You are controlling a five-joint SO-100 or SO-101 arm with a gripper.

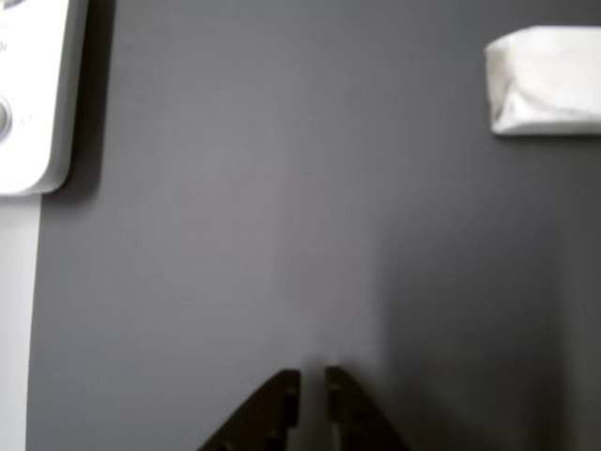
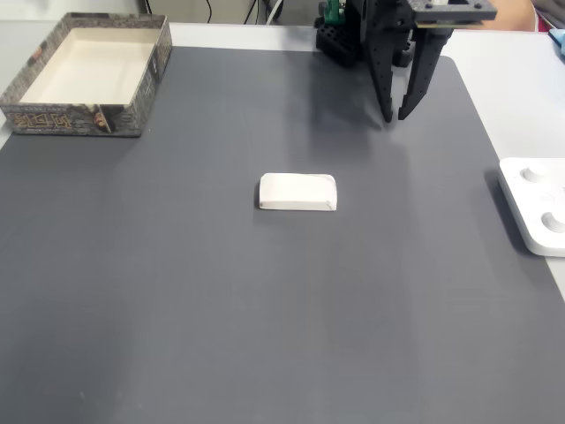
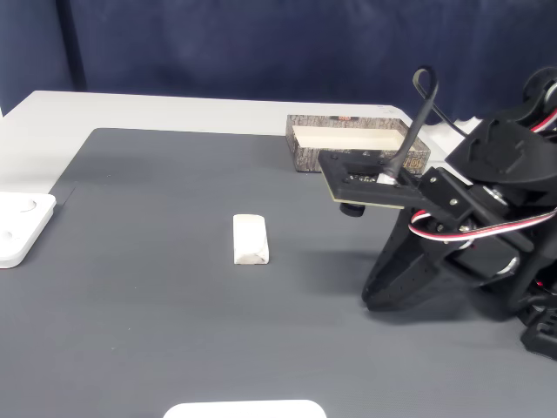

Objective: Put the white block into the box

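**Block lies free on the mat, tool empty and apart from it**

Other view: the tool [image 1: 313, 390] enters from the bottom edge, its two dark tips nearly together with a thin gap, holding nothing. The white block [image 1: 547, 80] lies at the upper right, well apart from the tips. A white device [image 1: 33, 94] sits at the upper left.

A fixed view: the block [image 2: 297, 192] rests flat mid-mat on the desk [image 2: 265, 309]. The tool [image 2: 395, 113] hangs above the mat's far side, up and to the right of the block. The box [image 2: 132, 97] stands at the far left corner.

Another fixed view: the block [image 3: 251, 240] lies left of the arm [image 3: 452, 235], not touching it; the box [image 3: 305, 152] stands behind.
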